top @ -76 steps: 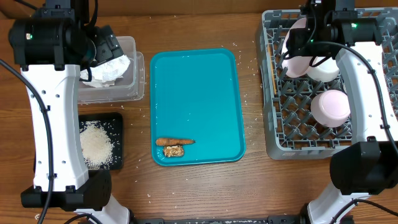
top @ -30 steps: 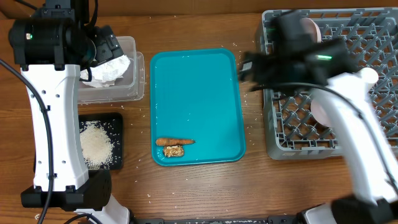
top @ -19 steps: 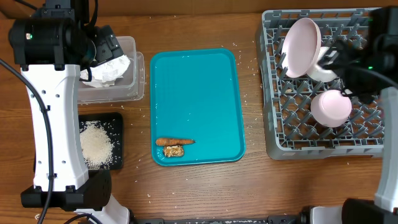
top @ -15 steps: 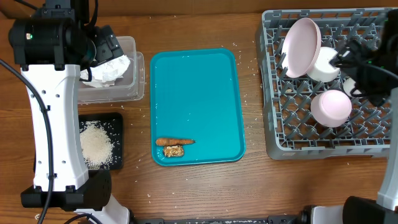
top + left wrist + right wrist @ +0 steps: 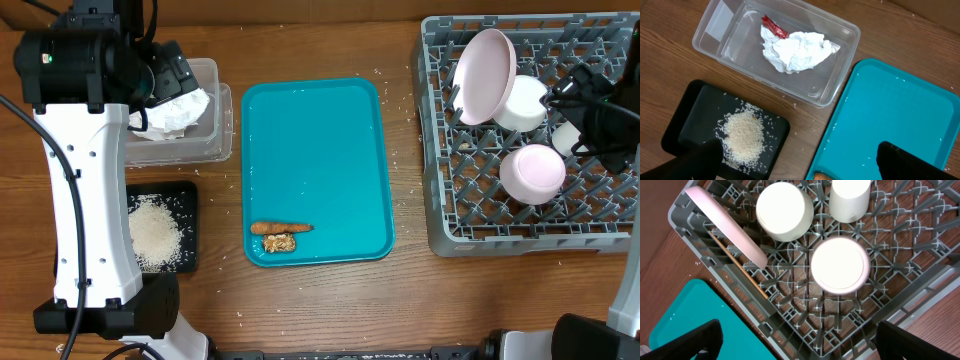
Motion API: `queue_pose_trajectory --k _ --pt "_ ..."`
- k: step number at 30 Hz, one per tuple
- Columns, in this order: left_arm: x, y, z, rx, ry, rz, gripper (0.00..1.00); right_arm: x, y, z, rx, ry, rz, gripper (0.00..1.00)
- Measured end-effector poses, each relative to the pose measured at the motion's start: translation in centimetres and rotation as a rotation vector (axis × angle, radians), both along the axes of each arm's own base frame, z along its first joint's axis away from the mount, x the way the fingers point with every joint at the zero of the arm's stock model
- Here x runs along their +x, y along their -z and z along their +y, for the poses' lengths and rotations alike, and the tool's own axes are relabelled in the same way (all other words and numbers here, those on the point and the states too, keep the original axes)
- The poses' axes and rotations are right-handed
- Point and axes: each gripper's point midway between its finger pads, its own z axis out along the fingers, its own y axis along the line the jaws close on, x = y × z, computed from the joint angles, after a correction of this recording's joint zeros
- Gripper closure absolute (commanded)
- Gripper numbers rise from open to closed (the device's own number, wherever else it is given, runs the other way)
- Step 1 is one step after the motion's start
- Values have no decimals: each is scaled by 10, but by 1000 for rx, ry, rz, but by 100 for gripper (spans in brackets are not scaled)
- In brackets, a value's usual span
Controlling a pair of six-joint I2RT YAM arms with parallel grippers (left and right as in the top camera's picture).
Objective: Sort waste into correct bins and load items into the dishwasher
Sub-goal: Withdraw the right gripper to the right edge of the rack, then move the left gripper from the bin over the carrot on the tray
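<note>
From overhead, find the carrot stick (image 5: 280, 227) near the front-left corner of the teal tray (image 5: 315, 150), long axis running left-right, with the brown chunk (image 5: 281, 243) touching its near side. Judge the left arm (image 5: 75, 180) nearer, posed above the clear tub (image 5: 215, 140). Note the right arm (image 5: 600, 125) well apart, over the grey rack (image 5: 470, 215).

Through the left wrist, see the left gripper (image 5: 797, 150) spread wide and empty, aimed down at a slant, with only the stick's tip peeking in at the bottom edge.

Through the right wrist, see the right gripper (image 5: 797, 327) equally wide, holding nothing, above the racked cups.
</note>
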Motion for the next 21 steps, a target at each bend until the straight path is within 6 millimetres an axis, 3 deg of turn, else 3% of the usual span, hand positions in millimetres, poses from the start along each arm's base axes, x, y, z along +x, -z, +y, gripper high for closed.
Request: queue_pose_trajectory --k 14,21 --pt "0 0 -1 -5 2 0 0 0 0 0 0 -1 0 0" --pt "-9 9 -44 -230 112 49 0 0 0 0 0 -1 0 0"
